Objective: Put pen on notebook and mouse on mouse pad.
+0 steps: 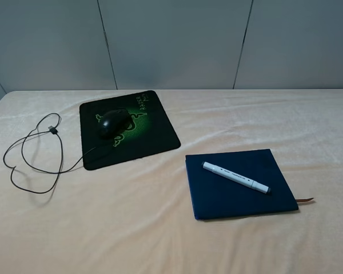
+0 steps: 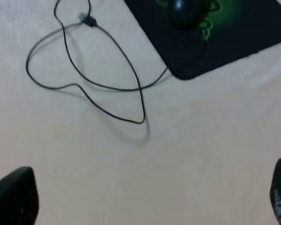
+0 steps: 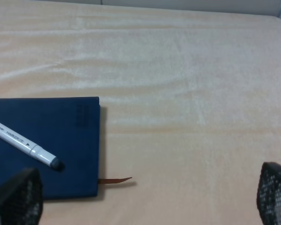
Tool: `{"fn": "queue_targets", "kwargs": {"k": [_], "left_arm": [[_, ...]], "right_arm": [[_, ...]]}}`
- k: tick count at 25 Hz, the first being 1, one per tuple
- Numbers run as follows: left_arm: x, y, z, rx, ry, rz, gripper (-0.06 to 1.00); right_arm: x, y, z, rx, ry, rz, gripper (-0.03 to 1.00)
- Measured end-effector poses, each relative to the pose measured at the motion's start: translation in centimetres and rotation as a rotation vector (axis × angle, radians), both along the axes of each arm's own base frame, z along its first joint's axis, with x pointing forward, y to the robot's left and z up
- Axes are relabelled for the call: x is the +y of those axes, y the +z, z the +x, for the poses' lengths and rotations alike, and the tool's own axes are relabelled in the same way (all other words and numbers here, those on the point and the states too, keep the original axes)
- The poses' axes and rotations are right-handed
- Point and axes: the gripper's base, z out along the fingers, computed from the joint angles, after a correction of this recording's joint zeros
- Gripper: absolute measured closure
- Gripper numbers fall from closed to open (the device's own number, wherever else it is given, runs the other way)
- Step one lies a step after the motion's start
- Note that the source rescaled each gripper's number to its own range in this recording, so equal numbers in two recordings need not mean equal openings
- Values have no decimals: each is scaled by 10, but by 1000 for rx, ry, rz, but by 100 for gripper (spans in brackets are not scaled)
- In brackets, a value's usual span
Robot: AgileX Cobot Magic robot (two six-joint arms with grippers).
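High view: pen (image 1: 235, 177) lies diagonal on notebook (image 1: 238, 182), mouse (image 1: 112, 122) on mouse pad (image 1: 127, 128); both look done, no arms visible. Left wrist: left tool (image 2: 145, 199) spread, w/ nothing between, pad is far-right of it. Right wrist: right tool (image 3: 145, 199) spread, empty; notebook partly cut off.

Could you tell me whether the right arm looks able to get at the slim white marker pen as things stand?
Probably yes. The slim white marker pen lies exposed on the dark navy notebook, nothing covering it. The right gripper hangs with its fingers spread wide and empty, one beside the pen's tip.
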Motion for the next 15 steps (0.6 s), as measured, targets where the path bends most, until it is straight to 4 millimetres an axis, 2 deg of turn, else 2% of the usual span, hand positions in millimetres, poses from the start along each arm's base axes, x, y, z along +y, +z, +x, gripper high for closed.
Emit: {"fn": "queue_targets", "kwargs": {"k": [15], "left_arm": [[0, -1, 0, 2, -4, 5, -5]], "right_arm": [[0, 0, 0, 0, 0, 0, -3]]}}
